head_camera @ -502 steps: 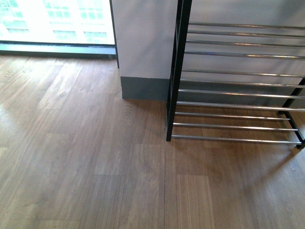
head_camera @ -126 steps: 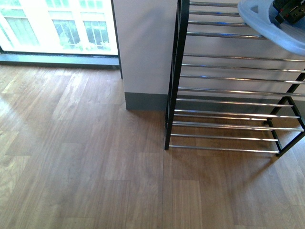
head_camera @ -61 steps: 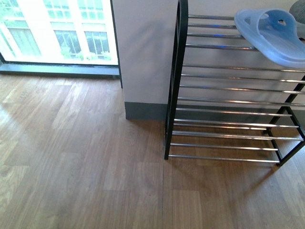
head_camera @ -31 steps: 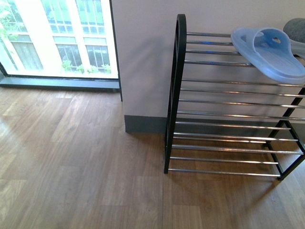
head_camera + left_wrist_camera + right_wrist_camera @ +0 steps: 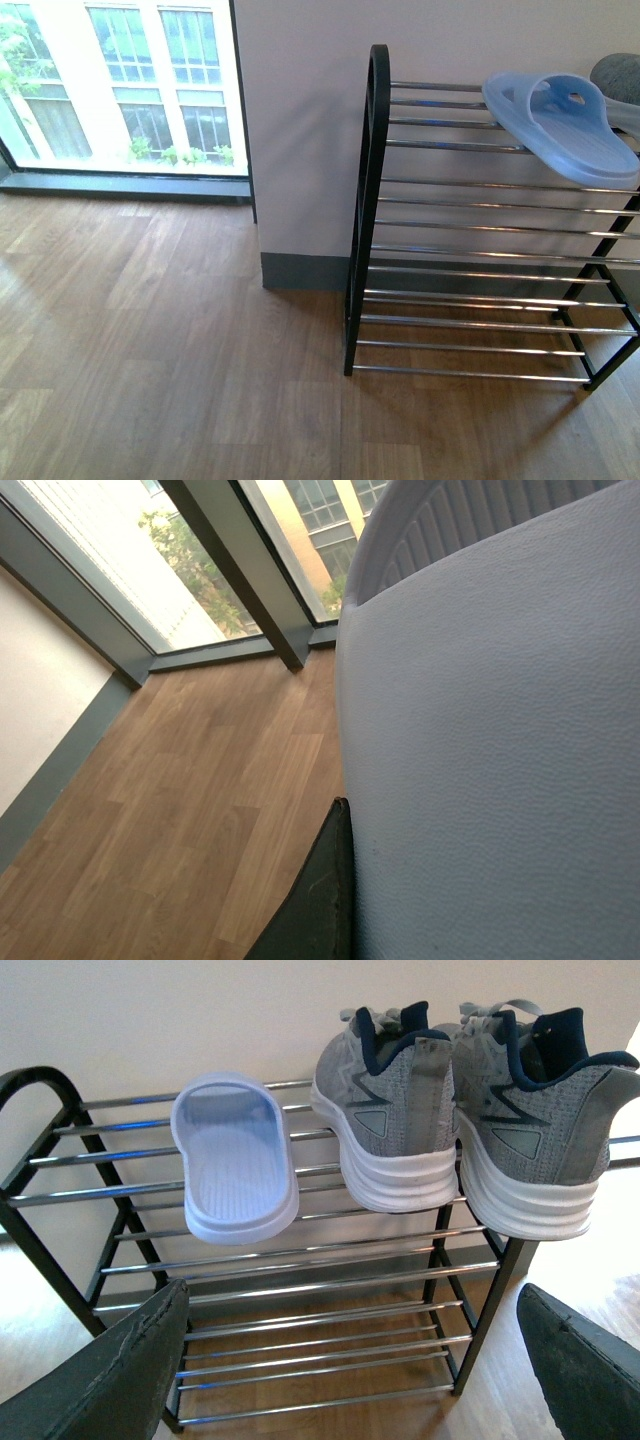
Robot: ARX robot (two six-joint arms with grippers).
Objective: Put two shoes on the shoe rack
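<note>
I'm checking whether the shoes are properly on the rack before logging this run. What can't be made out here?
- Front view: the two shoes are cut off by the right edge of the frame; only the blue slipper on the shoe rack shows clearly.
- Left wrist view: a pale grey surface fills the right side of the frame, hiding whatever the gripper holds.
- Right wrist view: the shoes' toes are hidden behind their heels.

The shoe rack (image 5: pixel 470 230) stands on the wooden floor (image 5: pixel 150 350) with its back against the wall (image 5: pixel 300 130). On its top tier lie a slipper (image 5: pixel 232 1155) and two sneakers, all in a row. The slipper is nearest the rack's arched end; beside it stands the first sneaker (image 5: pixel 385 1110), and past that the second sneaker (image 5: pixel 530 1125), at the rack's far end. The window (image 5: pixel 120 85) lies beyond the wall's corner, away from the rack.
</note>
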